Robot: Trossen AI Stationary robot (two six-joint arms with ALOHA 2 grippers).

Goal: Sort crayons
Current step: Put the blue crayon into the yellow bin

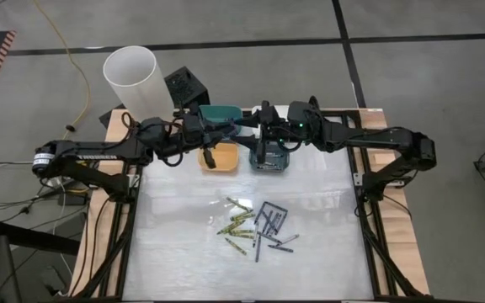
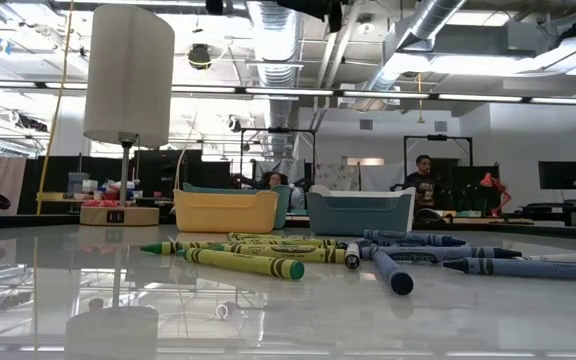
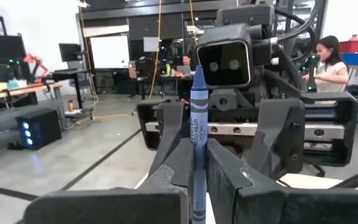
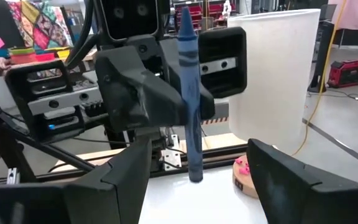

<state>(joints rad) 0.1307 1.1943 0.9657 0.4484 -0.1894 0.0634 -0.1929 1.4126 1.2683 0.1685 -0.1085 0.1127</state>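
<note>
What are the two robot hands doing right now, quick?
Left gripper: shut, holding a blue crayon upright.
Right gripper: open, holding nothing, facing the left one over the bins.

Open-plan robotics lab, exposed ceiling ducts (image 2: 438,25), desks with monitors (image 2: 558,175), seated people (image 2: 423,178)

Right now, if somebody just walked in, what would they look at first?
Probably the two arms meeting nose to nose above the bins at the table's far edge. The left gripper is shut on a blue crayon held upright, while the right gripper faces it with its fingers open. Next, the heap of crayons lying loose in the middle of the white table.
</note>
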